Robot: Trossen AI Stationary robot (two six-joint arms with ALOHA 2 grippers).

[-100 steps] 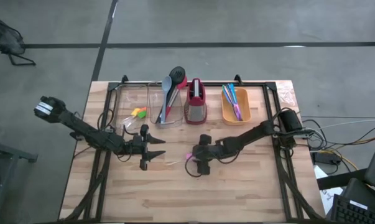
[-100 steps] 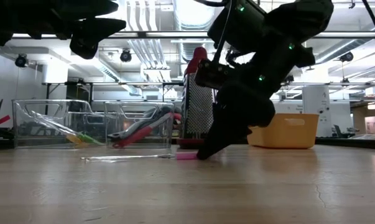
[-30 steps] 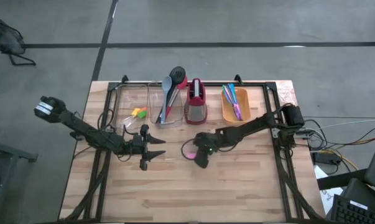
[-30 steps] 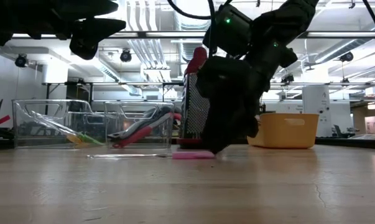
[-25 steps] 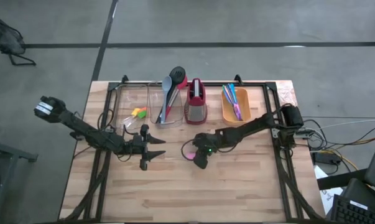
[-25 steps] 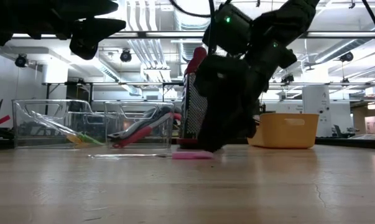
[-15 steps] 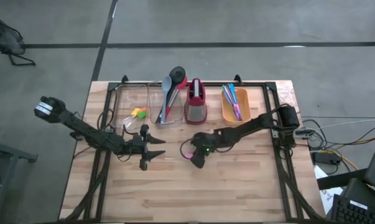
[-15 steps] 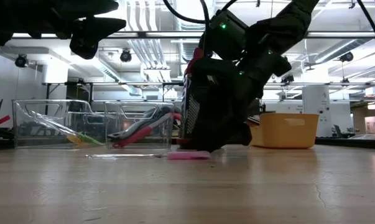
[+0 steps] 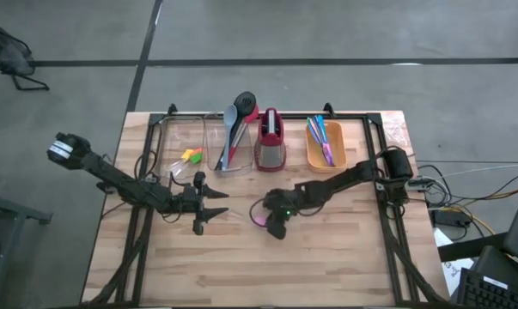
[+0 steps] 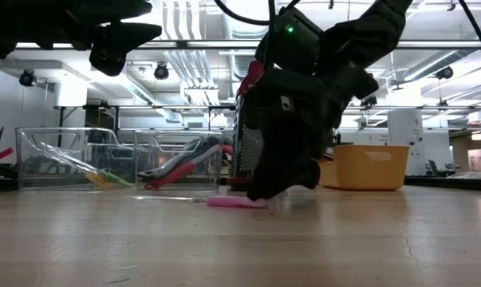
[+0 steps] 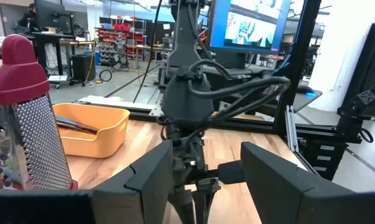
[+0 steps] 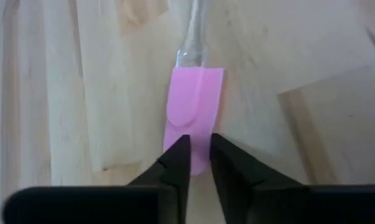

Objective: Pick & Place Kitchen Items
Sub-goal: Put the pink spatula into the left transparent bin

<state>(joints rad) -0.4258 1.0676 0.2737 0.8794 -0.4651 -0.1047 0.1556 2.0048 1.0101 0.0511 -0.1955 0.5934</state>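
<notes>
A pink spatula blade [image 12: 193, 99] on a clear handle [image 12: 196, 31] lies flat on the wooden table near its middle, also seen in the low view as the pink blade [image 10: 236, 202]. My right gripper [image 12: 199, 146] points down at the blade's free end, its fingers drawn close together with pink showing between them. In the high view my right gripper [image 9: 274, 225] stands just near of the table's middle. My left gripper [image 9: 214, 206] waits open above the table, left of the spatula, touching nothing. My right gripper comes from above, pointing down, onto the free end of the pink blade [image 12: 198, 140]. The two fingers [image 12: 180, 155] stand close together over that end, narrower than the blade is wide. The blade lies flat on the table, its clear handle pointing away from the fingers.
Along the far edge stand a clear bin with small spatulas [image 9: 183, 153], a clear bin with long spoons [image 9: 231, 137], a red-and-grey grater [image 9: 270, 142] and an orange bin of cutlery [image 9: 325, 144]. The near half of the table [image 9: 267, 270] is bare wood.
My right gripper has drawn its fingers together over the pink blade and moved a little toward the table's near edge. The spatula has slid along the table with it, staying flat.
</notes>
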